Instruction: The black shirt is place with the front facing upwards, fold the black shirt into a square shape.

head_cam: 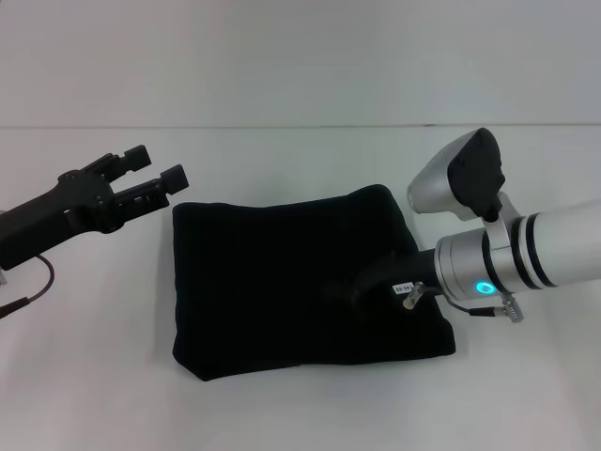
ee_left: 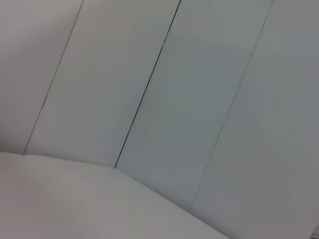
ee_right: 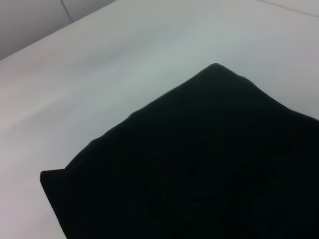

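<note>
The black shirt (head_cam: 300, 277) lies on the white table (head_cam: 282, 160) folded into a rough square, plain black side up, with no lettering showing. My right gripper (head_cam: 364, 285) reaches in from the right and sits low over the shirt's right-hand middle, black against black. In the right wrist view the shirt (ee_right: 199, 169) fills the near part, with two of its corners showing. My left gripper (head_cam: 158, 167) hovers just off the shirt's far left corner, open and holding nothing. The left wrist view shows no shirt.
The table's far edge meets a pale wall (head_cam: 300, 56). The left wrist view shows only wall panels (ee_left: 174, 99) and a strip of table (ee_left: 60, 199). A thin cable (head_cam: 33, 291) hangs under the left arm. White table surface surrounds the shirt.
</note>
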